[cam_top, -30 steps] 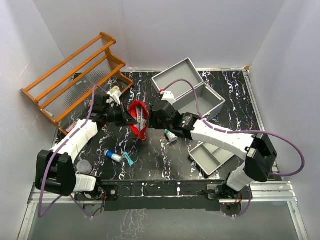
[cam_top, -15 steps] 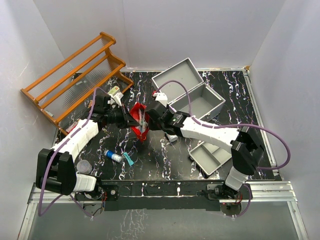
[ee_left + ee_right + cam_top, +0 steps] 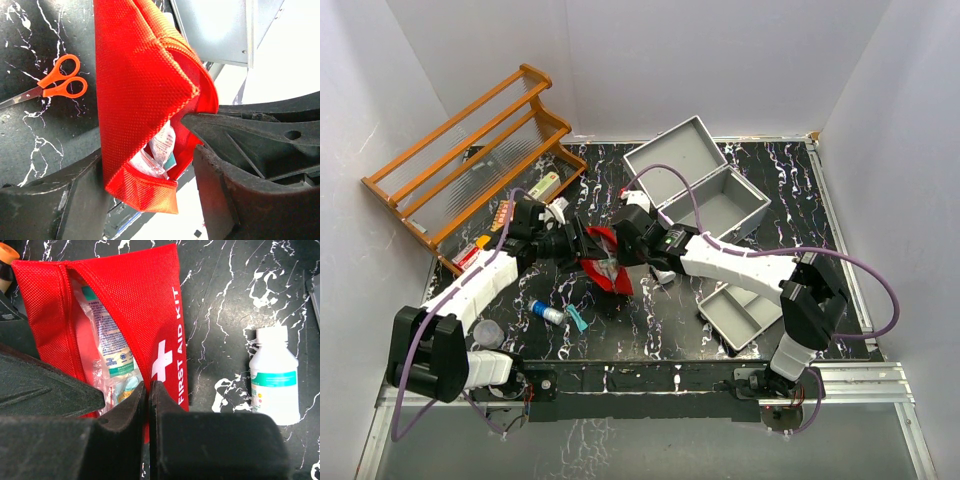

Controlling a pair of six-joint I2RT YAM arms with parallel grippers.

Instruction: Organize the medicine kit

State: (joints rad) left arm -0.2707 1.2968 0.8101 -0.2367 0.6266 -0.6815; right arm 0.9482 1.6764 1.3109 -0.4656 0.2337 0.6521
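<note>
Since a second ago the left tool (image 3: 147,165) has let go, its fingers now standing apart on either side of the red first-aid pouch (image 3: 150,300), the right tool (image 3: 148,390) has closed and is pinched on the pouch's open edge, and the pouch has sunk lower, tipped toward the near edge of the worktop (image 3: 650,325). I see the medicine kit (image 3: 752,212) at the back, right of centre, lid swung open, just behind the right arm. White bottle (image 3: 274,375) lies flat beside the pouch, orange scissors (image 3: 62,85) on the worktop past it.
</note>
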